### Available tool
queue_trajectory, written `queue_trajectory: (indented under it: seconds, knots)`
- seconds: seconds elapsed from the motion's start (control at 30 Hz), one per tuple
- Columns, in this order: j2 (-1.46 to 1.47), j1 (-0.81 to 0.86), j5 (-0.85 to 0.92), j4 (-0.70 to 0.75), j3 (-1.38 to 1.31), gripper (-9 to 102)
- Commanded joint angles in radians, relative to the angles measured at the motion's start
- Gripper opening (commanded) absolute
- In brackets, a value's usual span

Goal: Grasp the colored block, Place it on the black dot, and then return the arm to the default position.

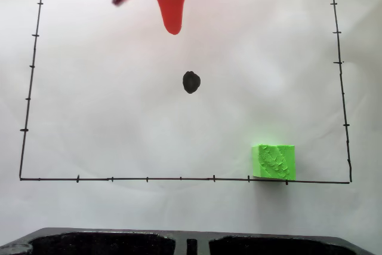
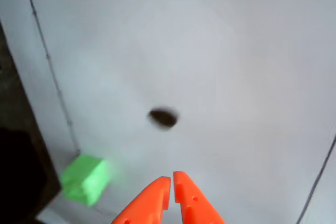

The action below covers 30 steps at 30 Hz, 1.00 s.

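The green colored block (image 1: 274, 161) rests on the white sheet at the lower right of the fixed view, against the bottom line of the drawn rectangle. In the wrist view the block (image 2: 85, 179) lies at the lower left. The black dot (image 1: 191, 82) is bare near the sheet's middle, and the wrist view shows the dot (image 2: 163, 117) ahead of the fingertips. The orange arm hangs at the top edge of the fixed view, its pointed gripper (image 1: 172, 27) above the dot and far from the block. In the wrist view the gripper (image 2: 171, 178) is shut and holds nothing.
A thin black rectangle with tick marks (image 1: 179, 178) frames the working area on the white sheet. A black tray-like object (image 1: 119, 242) lies along the bottom edge of the fixed view; the same dark mass (image 2: 16, 156) sits at the wrist view's left.
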State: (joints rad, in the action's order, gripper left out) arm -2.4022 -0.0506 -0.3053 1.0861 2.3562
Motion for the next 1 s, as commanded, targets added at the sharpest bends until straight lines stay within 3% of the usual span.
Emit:
queue_trajectory:
  seconds: [0.0, 0.73, 0.97]
  knots:
    - [0.129, -0.02, -0.051, 0.014, -0.169, 0]
    - [0.649, -0.207, -0.371, -0.032, -0.638, 0]
    - [0.761, -0.241, -0.425, -0.067, -0.709, 18]
